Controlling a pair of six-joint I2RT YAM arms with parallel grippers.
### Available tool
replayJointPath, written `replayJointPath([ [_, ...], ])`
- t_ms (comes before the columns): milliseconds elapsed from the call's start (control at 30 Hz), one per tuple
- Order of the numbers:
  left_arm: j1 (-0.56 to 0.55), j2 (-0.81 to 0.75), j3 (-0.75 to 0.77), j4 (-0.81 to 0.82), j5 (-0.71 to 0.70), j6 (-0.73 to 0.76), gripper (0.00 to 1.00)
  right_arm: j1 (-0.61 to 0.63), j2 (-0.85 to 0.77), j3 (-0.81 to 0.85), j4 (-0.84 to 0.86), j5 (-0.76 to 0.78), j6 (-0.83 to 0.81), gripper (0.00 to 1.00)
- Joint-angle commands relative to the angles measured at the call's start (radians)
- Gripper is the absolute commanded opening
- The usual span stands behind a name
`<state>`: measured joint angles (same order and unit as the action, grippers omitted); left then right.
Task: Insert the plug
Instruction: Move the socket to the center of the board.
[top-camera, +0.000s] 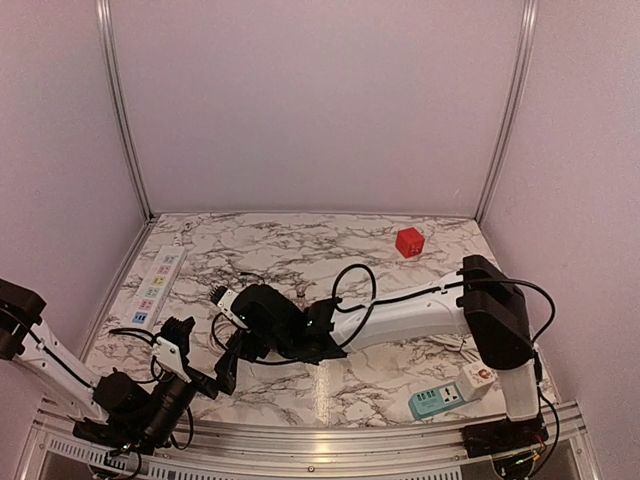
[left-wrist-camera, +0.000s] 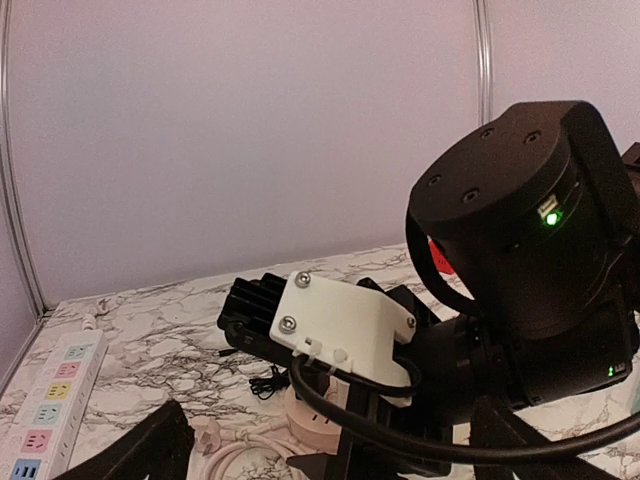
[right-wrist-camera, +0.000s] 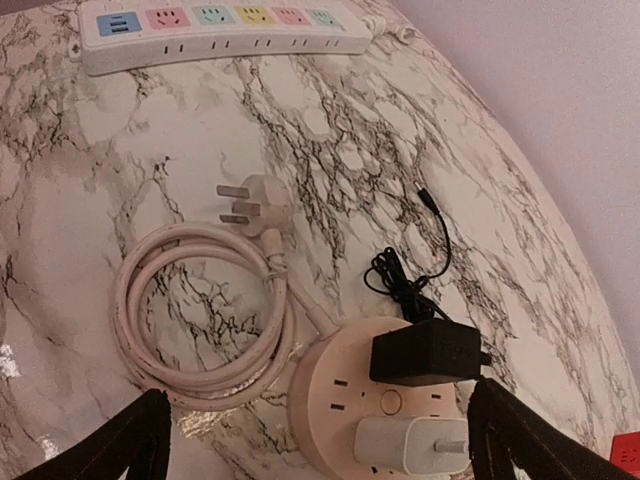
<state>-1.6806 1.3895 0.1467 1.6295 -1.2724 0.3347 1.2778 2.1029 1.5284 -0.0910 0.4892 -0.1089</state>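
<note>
The round socket hub (right-wrist-camera: 325, 400) runs off the bottom edge of the right wrist view, where the red cube (right-wrist-camera: 625, 455) is clipped at the corner and the power strip (right-wrist-camera: 220, 25) along the top. From above, the right arm (top-camera: 270, 318) hides the hub and part of its coiled cord (right-wrist-camera: 200, 310).

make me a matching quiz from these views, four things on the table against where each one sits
Things:
1 long power strip
2 black adapter
3 red cube
4 three-pin plug

Places:
a plugged into the round hub
b lying loose at the end of the coiled cable
c along the table left edge
d alone near the far right corner

Pairs: 1-c, 2-a, 3-d, 4-b
</note>
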Motion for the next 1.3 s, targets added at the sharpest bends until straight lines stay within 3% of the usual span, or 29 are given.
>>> replayJointPath([
  [0, 0.017, -0.107, -0.065, 0.130, 0.007, -0.071, 0.99, -0.061, 0.124, 0.163, -0.010, 0.022, -0.048, 0.98],
  [133, 0.021, -0.144, -0.088, 0.127, -0.001, -0.085, 0.99, -0.115, 0.223, 0.264, -0.050, 0.054, -0.020, 0.97],
  [367, 0.031, -0.195, -0.123, 0.131, -0.022, -0.120, 0.99, -0.172, 0.271, 0.213, -0.076, 0.130, 0.025, 0.96],
  [933, 0.048, -0.237, -0.133, 0.047, 0.014, -0.209, 0.99, -0.330, 0.105, -0.127, -0.028, 0.172, 0.074, 0.94],
  [1133, 0.050, -0.239, -0.132, 0.043, 0.016, -0.208, 0.99, -0.334, 0.102, -0.086, -0.122, 0.105, 0.156, 0.94],
  [1267, 0.051, -0.247, -0.133, 0.038, 0.018, -0.208, 0.99, -0.336, 0.088, -0.082, -0.183, 0.150, 0.176, 0.94],
])
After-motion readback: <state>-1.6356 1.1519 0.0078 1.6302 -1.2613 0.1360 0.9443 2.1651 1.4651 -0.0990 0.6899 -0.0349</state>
